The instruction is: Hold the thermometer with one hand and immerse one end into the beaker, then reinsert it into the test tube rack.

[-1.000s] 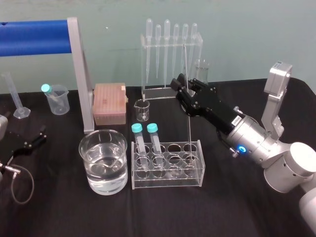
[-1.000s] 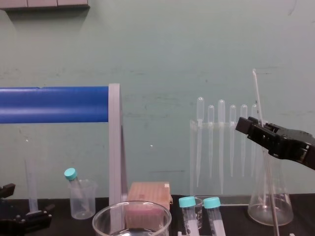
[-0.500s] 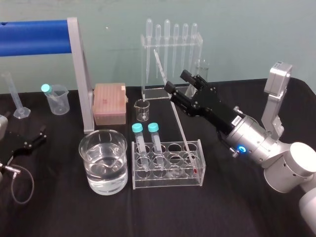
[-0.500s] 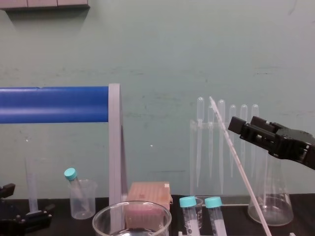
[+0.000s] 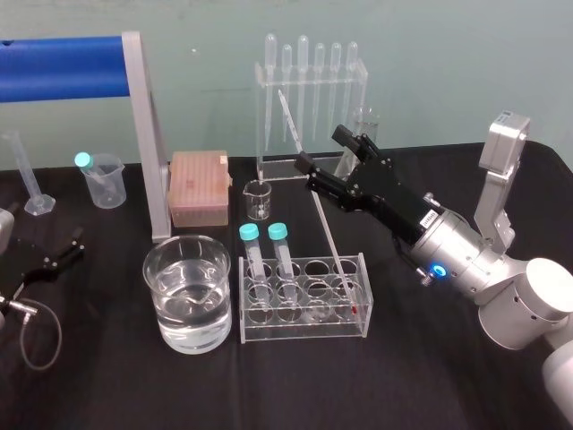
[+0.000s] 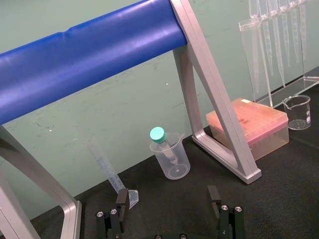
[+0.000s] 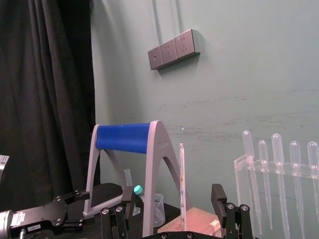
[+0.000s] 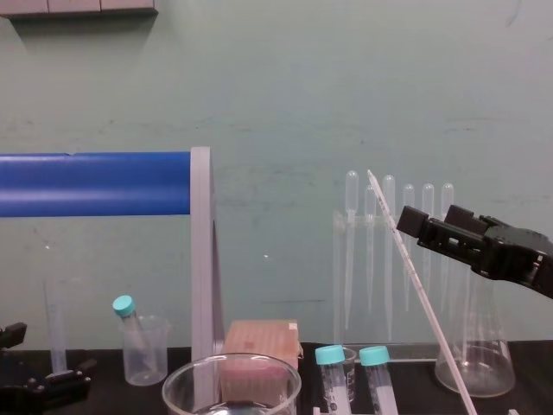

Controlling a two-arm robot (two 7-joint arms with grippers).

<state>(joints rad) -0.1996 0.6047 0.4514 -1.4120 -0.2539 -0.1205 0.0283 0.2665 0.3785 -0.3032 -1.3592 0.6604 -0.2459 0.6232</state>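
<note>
Jaws on the left hand [image 6: 167, 196]: parted, empty, parked low on the desk [image 5: 107, 385] at far left. Takes no part.

Next along, beaker [image 5: 190, 239]: part full of clear liquid, just beside the left end of the rack [image 5: 304, 322].

Beyond it, thermometer [image 5: 325, 224]: red tip down in the rack at its right end, well apart from the beaker. Leans up and away to the left, top end before the pipettes [image 5: 303, 67].

Last, right hand [image 5: 319, 148]: reaches in from the right, about halfway up the rod. Jaws spread wide, gripping nothing. Rod in line with the gap in the right wrist view, near the jaw tips in the head view; touching or not, cannot tell.

Reads as the let-go at the rack. Next: back straight off without brushing the rod, minding the flask [image 8: 484, 367] behind.

Writing: white sticker [image 5: 431, 215] on the right wrist, too small to read. Scale marks on the rod not legible. No brand to be seen.
</note>
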